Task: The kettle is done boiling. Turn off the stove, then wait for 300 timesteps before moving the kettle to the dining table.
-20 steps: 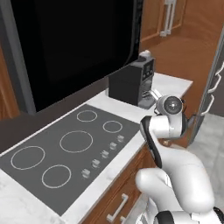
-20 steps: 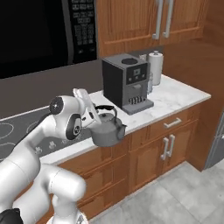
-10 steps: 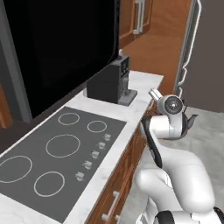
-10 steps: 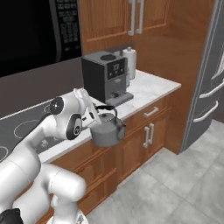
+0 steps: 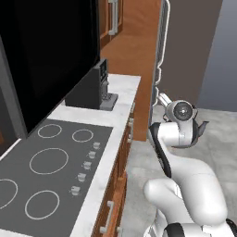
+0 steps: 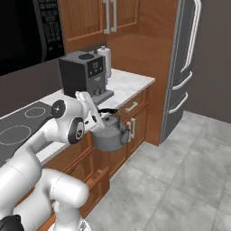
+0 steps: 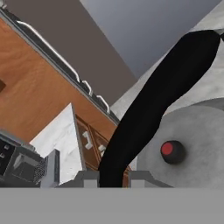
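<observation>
From the left base view, the stove [image 5: 51, 171] lies flat in the marble table [image 5: 121, 99], its white rings bare and its row of small silver knobs [image 5: 86, 165] along the near edge. A black coffee machine [image 5: 90, 89] stands further along the table under the dark microwave front. The arm's wrist hangs off the table edge over the grey floor, and past it just the short spout of the kettle [image 5: 202, 124] peeks out. A tall grey refrigerator [image 5: 185, 51] stands beyond.

From the right base view, the kettle [image 6: 109, 135] hangs in the air in front of the wooden cabinet doors, level with the drawers and clear of the table. The gripper [image 6: 102, 113] has its jaws pinched on the black arched handle. Behind it the coffee machine [image 6: 83, 76] sits on the table with a white paper towel roll [image 6: 105, 56] just beside it. Whether the kettle holds anything cannot be told, as its lid is on.

In the hand view, the black handle [image 7: 157, 103] runs up between the jaws, with the grey lid and its knob [image 7: 172, 151] below.

Against the pictures of a second ago, the whole scene has swung: the base has turned away from the stove, and the refrigerator now looms larger while the kettle keeps its place in the grip.
</observation>
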Motion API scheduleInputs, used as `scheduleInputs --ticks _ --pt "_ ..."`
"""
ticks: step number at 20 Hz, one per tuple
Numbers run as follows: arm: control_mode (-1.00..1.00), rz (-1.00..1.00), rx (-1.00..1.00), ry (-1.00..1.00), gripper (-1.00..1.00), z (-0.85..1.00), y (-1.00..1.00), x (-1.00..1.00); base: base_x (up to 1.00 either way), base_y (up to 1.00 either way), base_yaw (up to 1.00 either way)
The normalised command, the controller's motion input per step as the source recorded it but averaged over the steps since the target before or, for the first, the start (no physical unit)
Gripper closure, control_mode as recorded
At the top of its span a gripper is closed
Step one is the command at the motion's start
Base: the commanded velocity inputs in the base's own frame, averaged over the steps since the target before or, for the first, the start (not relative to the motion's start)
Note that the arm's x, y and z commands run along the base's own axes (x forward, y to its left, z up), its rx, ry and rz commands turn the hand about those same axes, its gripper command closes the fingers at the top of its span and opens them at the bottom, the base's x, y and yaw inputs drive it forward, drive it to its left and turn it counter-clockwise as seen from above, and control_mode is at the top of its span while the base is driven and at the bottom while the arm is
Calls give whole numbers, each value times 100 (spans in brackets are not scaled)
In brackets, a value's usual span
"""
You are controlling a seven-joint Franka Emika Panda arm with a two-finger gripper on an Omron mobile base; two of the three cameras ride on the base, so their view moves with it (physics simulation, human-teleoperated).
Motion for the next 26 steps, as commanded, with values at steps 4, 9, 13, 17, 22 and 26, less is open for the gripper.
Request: scheduleInputs --ticks 4,9,13,17,22,26 --pt "100 0 0 0 100 0 0 0 6 -10 -41" --pt "100 0 0 0 100 0 0 0 17 -12 -37" --pt "100 0 0 0 100 0 0 0 30 -21 -33" --pt "100 0 0 0 100 0 0 0 40 -27 -27" --pt "100 0 0 0 100 0 0 0 44 -36 -23" --pt "100 0 0 0 100 0 0 0 44 -36 -21"
